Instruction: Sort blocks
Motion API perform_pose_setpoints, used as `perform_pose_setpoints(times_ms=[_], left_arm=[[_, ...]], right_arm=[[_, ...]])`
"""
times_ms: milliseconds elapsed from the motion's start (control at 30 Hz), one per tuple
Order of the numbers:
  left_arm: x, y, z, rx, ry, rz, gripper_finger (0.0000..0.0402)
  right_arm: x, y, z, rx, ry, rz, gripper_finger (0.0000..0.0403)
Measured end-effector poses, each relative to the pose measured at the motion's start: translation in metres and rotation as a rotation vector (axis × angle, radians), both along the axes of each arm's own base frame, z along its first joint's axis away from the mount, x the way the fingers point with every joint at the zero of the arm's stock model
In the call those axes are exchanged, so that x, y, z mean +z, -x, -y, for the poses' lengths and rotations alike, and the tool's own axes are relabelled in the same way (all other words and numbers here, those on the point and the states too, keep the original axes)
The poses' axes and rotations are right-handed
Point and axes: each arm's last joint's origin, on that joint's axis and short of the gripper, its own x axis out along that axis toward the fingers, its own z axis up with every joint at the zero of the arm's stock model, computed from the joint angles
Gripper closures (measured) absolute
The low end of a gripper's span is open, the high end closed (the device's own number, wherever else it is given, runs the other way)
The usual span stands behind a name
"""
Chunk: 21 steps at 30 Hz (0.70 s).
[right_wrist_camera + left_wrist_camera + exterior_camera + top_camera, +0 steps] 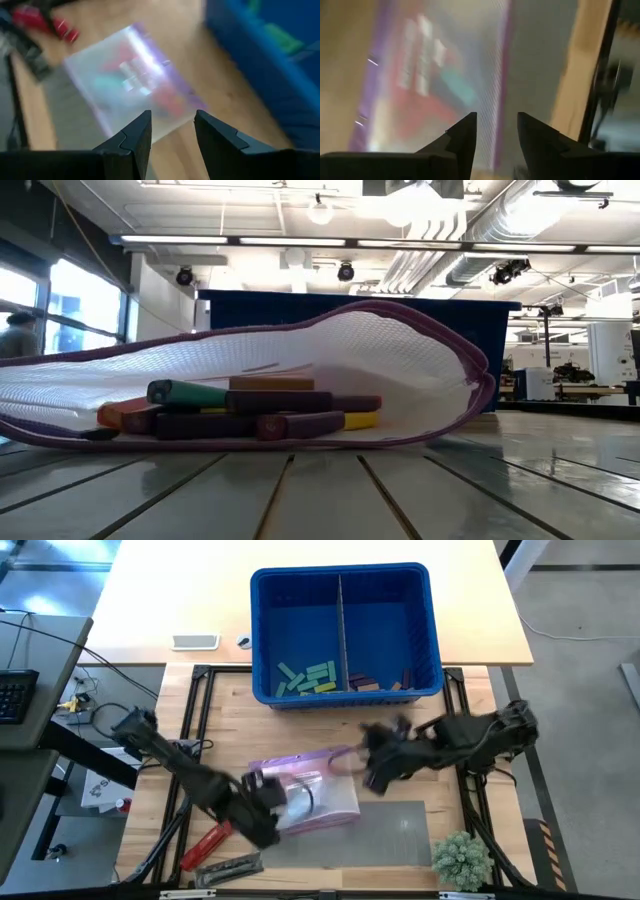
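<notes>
A clear mesh pouch [318, 802] with purple trim lies flat on the table's middle. Inside it, purple, teal, tan and yellow blocks [270, 415] rest on its lower layer. More blocks lie in the blue bin [340, 572]: teal and yellow-green ones [308, 678] in its left half, purple and tan ones [375, 683] in its right half. My left gripper [497, 117] hovers open above the pouch's left end [262, 790]. My right gripper [172, 115] hovers open above the pouch's right end [350, 765]. Neither has anything between its fingers.
A grey mat [385, 835] lies under the pouch's near side. A red cylindrical tool [205, 840] and a silvery object [230, 868] lie at the near left. A small green plant [460, 860] stands at the near right. The bin stands at the far middle.
</notes>
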Motion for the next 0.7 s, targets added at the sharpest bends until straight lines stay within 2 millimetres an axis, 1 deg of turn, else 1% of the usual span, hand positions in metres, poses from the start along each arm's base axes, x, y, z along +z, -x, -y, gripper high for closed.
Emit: perform_pose_setpoints(times_ms=[100, 167, 367, 533, 600, 700], left_arm=[[0.025, 0.004, -0.029, 0.107, -0.009, 0.112, 0.0279], [0.04, 0.005, -0.052, 0.174, -0.009, 0.166, 0.0279], [0.072, 0.012, -0.127, 0.358, -0.027, 0.271, 0.0279], [0.088, 0.027, -0.191, 0.495, -0.064, 0.302, 0.0276], [0.092, 0.033, -0.217, 0.559, -0.07, 0.308, 0.0266], [0.095, 0.038, -0.256, 0.65, -0.064, 0.336, 0.024]], right_arm=[[0.014, 0.016, 0.02, -0.121, 0.015, 0.05, 0.0267], [0.022, 0.026, 0.035, -0.202, 0.02, 0.074, 0.0267], [0.04, 0.053, 0.086, -0.417, 0.038, 0.109, 0.0264], [0.051, 0.075, 0.139, -0.565, 0.11, 0.106, 0.0237], [0.054, 0.086, 0.164, -0.643, 0.143, 0.101, 0.0219], [0.056, 0.098, 0.199, -0.76, 0.187, 0.083, 0.019]])
